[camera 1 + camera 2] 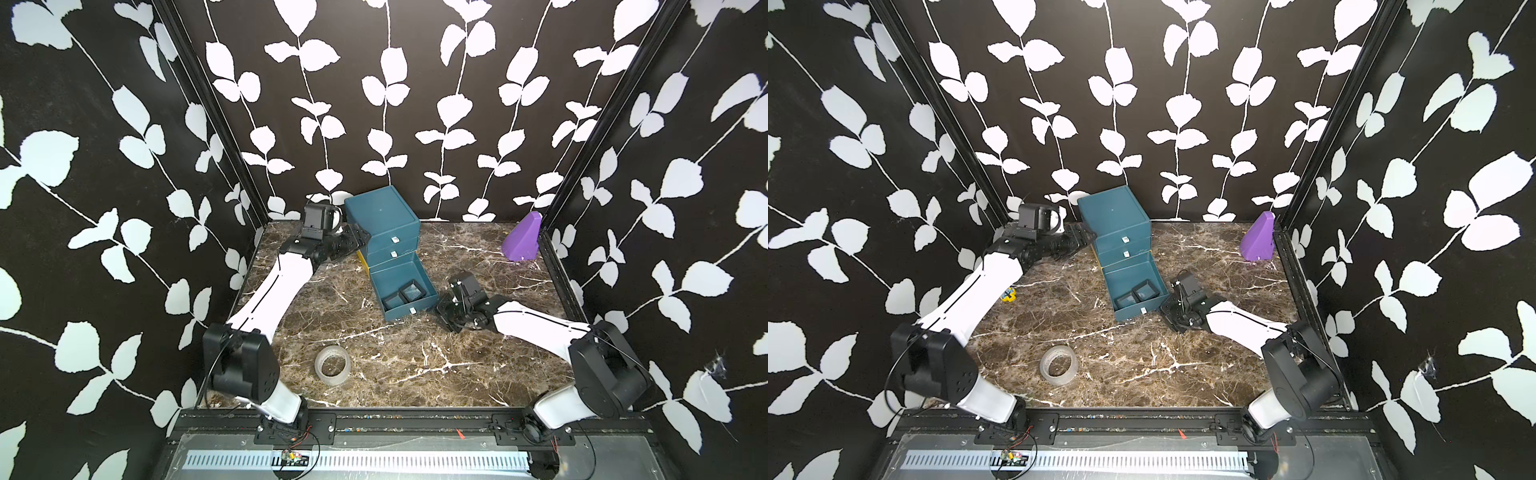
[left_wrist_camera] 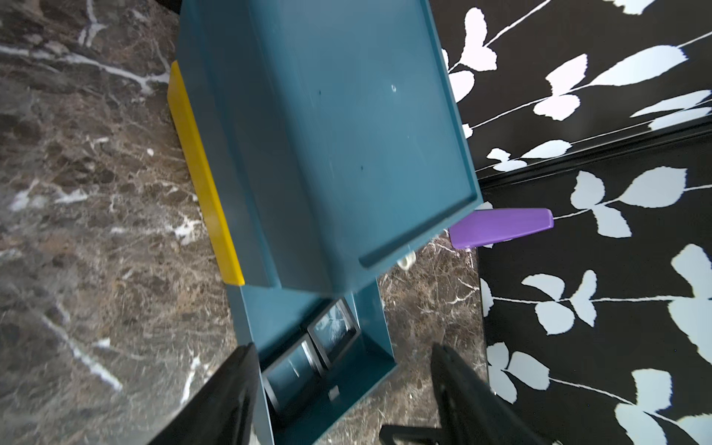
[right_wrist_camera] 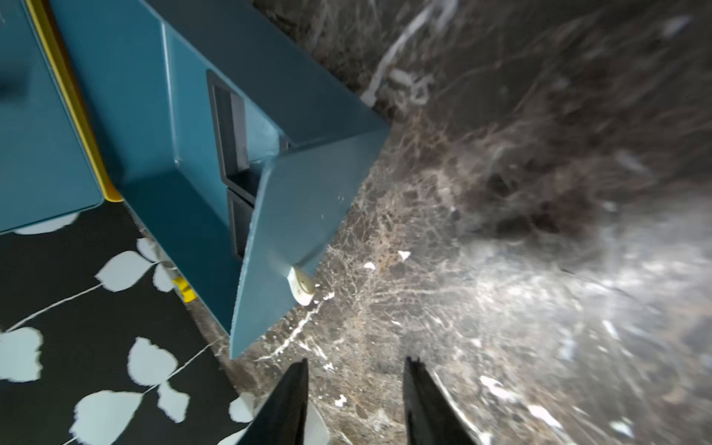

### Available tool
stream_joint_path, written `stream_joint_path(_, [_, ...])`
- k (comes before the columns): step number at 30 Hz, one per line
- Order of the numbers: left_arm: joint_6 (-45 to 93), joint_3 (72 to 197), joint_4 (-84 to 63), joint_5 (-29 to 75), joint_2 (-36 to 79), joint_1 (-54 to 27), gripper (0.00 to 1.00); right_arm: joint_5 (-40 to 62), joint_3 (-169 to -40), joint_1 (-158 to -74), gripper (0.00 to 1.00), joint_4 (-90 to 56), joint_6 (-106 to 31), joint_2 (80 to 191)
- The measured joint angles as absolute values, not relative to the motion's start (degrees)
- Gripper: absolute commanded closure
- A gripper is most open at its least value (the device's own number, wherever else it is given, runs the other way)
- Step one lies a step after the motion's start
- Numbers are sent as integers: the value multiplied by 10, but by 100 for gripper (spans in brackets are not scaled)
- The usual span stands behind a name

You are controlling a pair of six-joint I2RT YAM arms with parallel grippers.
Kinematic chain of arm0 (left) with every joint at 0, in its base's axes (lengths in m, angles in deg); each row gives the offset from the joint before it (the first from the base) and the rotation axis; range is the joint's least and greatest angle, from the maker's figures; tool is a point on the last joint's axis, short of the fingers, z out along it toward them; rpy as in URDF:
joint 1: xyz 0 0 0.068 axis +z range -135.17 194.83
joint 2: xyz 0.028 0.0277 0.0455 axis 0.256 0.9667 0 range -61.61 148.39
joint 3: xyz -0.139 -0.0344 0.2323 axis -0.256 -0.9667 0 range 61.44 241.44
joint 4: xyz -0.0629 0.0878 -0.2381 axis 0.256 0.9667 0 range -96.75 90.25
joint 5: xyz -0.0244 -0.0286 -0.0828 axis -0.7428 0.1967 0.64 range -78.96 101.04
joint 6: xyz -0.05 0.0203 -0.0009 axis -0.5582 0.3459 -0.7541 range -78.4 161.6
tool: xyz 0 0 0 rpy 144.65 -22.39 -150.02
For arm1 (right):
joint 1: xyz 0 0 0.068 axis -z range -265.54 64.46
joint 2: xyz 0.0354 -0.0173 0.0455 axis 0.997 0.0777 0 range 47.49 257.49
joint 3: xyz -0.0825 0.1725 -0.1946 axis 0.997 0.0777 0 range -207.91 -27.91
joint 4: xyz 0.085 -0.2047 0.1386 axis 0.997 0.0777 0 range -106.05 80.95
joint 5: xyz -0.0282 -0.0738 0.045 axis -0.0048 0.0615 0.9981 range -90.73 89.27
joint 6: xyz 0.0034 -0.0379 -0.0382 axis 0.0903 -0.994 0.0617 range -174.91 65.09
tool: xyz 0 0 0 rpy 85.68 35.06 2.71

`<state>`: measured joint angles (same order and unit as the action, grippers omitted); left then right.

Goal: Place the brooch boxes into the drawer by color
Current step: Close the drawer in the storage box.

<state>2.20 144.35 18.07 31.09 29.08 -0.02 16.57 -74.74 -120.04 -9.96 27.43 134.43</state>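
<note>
Chest (image 1: 382,216) stands at the back of the table (image 1: 415,374), against the rear wall. Its bottom drawer (image 1: 395,274) is pulled fully out toward the front; the two drawers above it are closed.

Two black brooch boxes (image 1: 411,292) (image 1: 390,301) lie flat, side by side and touching, on the floor of the bottom drawer near its front wall. Both top views show them. No other brooch boxes are visible.

Left gripper (image 1: 358,237): at the chest's left side, higher than its top. I cannot tell whether it touches the chest. In the wrist view the left gripper (image 2: 341,346) has its fingers spread wide with nothing between them. The open drawer and both black boxes lie beyond the tips.

Right gripper (image 1: 445,316): low over the table, just beside the front right corner of the open drawer. In the wrist view the right gripper (image 3: 357,362) has a moderate gap with only table showing in it, and it holds nothing. The drawer's white pull tab (image 3: 302,287) is near the tips but clear of them.
</note>
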Motion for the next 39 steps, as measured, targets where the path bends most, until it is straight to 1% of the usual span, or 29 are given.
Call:
stream_joint_path(3, [31, 1471, 174, 311, 326, 8, 32, 166, -724, -1205, 62, -163, 314, 1368])
stream_joint_path(8, [67, 1548, 177, 311, 390, 11, 35, 158, -720, -1217, 63, -251, 351, 1437])
stream_joint_path(11, [97, 1586, 202, 311, 420, 11, 38, 150, -722, -1221, 65, -287, 362, 1463])
stream_joint_path(16, [148, 1625, 249, 308, 464, 11, 41, 129, -727, -1223, 66, -332, 374, 1484])
stream_joint_path(27, [206, 1629, 252, 288, 463, -2, 53, 80, -758, -1222, 68, -359, 384, 1492])
stream_joint_path(31, [207, 1617, 242, 282, 456, -4, 54, 73, -783, -1219, 69, -377, 386, 1515])
stream_joint_path(39, [207, 1608, 232, 280, 451, -5, 55, 65, -875, -1215, 71, -393, 388, 1602])
